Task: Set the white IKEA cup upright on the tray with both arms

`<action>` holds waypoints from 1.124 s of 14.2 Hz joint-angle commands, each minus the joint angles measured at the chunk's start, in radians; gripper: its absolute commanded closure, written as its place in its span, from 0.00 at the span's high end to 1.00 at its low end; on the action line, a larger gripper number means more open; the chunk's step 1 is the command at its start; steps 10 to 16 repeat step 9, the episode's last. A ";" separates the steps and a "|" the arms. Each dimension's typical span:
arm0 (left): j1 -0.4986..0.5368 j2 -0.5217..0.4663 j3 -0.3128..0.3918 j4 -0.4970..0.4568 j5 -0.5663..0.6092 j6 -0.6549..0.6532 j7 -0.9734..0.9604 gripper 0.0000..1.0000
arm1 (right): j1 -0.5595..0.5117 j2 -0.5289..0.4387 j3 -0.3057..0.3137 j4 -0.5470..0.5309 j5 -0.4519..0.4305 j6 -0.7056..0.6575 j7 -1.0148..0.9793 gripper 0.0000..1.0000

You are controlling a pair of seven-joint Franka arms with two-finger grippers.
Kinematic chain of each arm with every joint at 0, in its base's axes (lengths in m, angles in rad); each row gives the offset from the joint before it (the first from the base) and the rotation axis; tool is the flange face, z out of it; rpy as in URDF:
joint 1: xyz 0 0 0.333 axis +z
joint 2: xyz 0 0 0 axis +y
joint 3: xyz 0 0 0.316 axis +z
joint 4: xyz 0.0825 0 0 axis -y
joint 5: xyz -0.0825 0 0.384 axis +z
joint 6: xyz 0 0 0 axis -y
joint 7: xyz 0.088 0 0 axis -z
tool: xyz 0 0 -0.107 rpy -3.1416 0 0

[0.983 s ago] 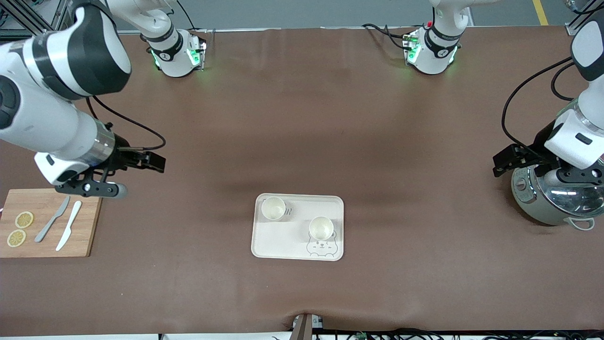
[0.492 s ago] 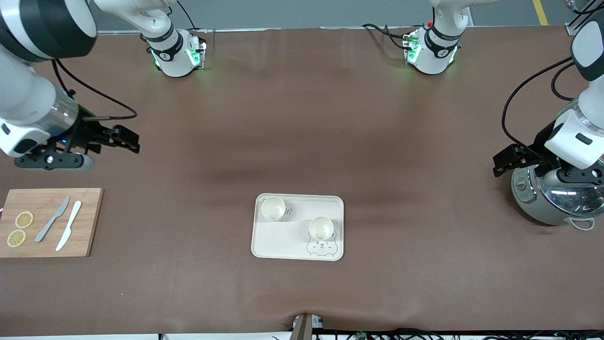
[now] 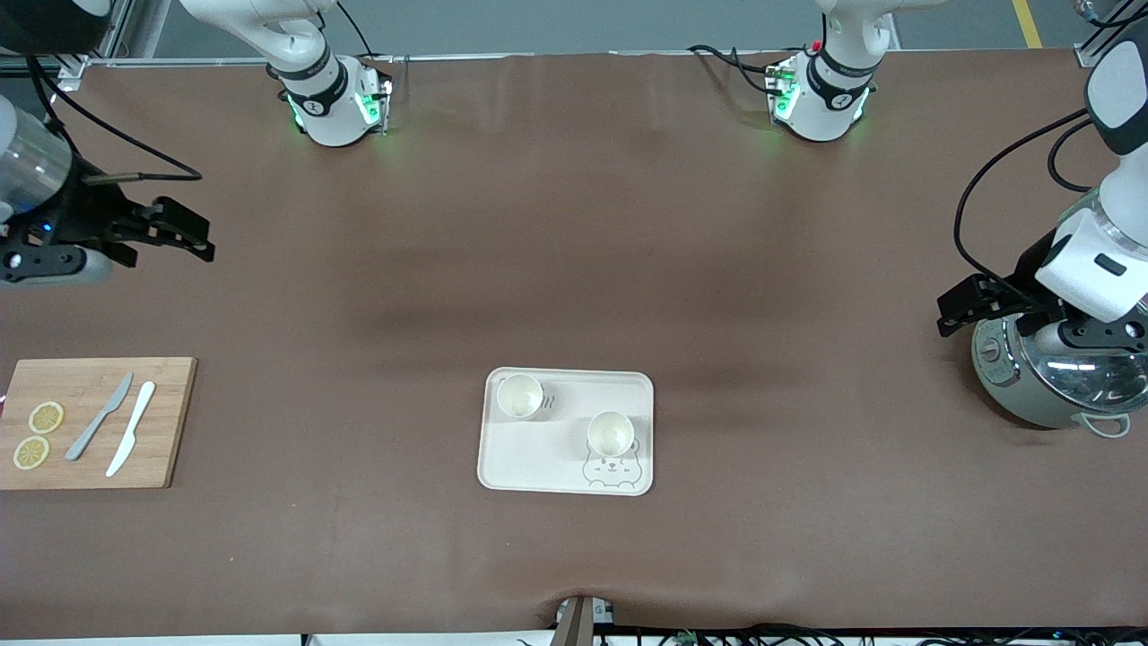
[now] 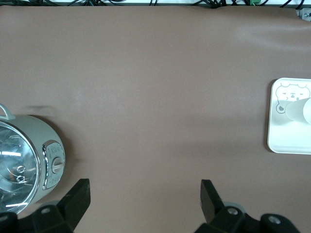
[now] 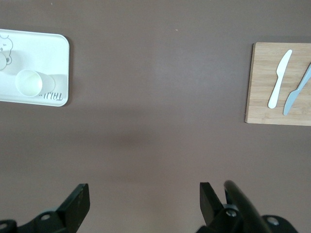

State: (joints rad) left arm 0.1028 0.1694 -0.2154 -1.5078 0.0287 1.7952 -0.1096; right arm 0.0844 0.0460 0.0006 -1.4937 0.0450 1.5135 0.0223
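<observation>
The cream-white tray [image 3: 529, 459] with the grey bear drawing lies on the brown table, in the half nearer the front camera. Two white cups stand upright on it, one [image 3: 519, 396] at a tray corner toward the right arm's end, the other [image 3: 610, 433] by the bear face. My right gripper [image 3: 202, 238] is open and empty, up over bare table at the right arm's end. My left gripper [image 3: 946, 316] is open and empty, beside the cooker at the left arm's end. The left wrist view shows the tray [image 4: 286, 138] and a cup [image 4: 297, 109]. The right wrist view shows the tray [image 5: 34, 53] and a cup [image 5: 28, 81].
A wooden cutting board [image 3: 99, 462] with two knives and two lemon slices lies at the right arm's end, also in the right wrist view [image 5: 260, 82]. A grey-green rice cooker [image 3: 1031, 395] with a glass lid stands at the left arm's end, also in the left wrist view [image 4: 29, 162].
My right arm has drawn back from over the cutting board toward the robots' bases and its own end of the table. The left arm, tray and cups have not moved.
</observation>
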 commanded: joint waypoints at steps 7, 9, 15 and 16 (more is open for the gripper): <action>-0.003 0.004 -0.001 0.008 -0.013 -0.003 0.010 1.00 | -0.052 -0.048 0.016 -0.048 -0.007 -0.050 -0.059 1.00; -0.003 0.004 -0.001 0.008 -0.013 -0.003 0.010 1.00 | -0.063 -0.048 0.018 -0.048 -0.008 -0.053 -0.062 1.00; -0.003 0.004 -0.001 0.008 -0.013 -0.003 0.010 1.00 | -0.063 -0.048 0.018 -0.048 -0.008 -0.053 -0.062 1.00; -0.003 0.004 -0.001 0.008 -0.013 -0.003 0.010 1.00 | -0.063 -0.048 0.018 -0.048 -0.008 -0.053 -0.062 1.00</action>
